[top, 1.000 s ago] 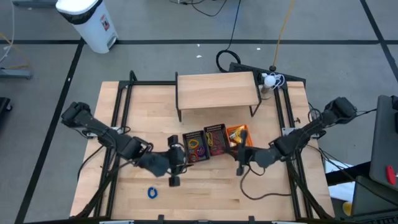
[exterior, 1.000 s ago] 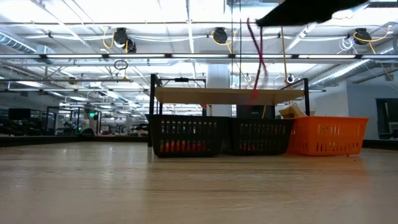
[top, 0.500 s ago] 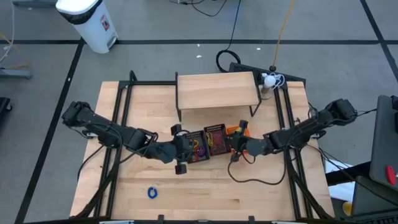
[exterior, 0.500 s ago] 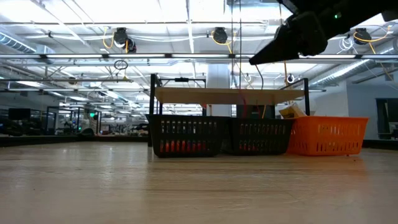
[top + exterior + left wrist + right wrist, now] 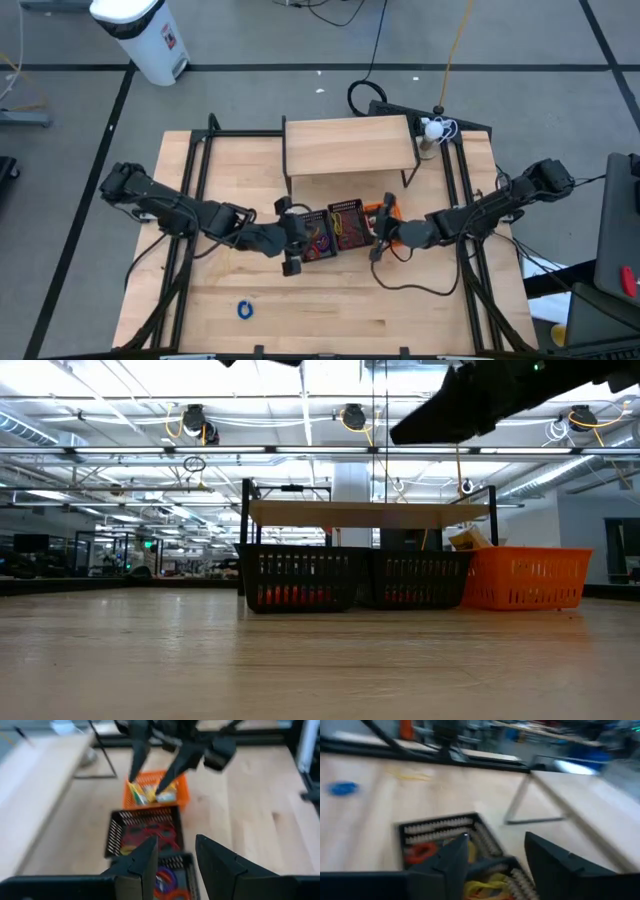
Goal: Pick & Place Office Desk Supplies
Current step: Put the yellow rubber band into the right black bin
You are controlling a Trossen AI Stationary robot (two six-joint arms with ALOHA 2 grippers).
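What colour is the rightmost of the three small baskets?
Orange plastic mesh basket, clearest in the low view.

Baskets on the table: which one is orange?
The orange basket, at the row's end nearest the right arm; the other two baskets beside it are black.

Both dark arms reach inward from the table's sides, meeting near its middle. The left gripper hangs with its fingers parted and nothing between them. The right gripper faces it from close by, its fingers likewise spread apart and empty.
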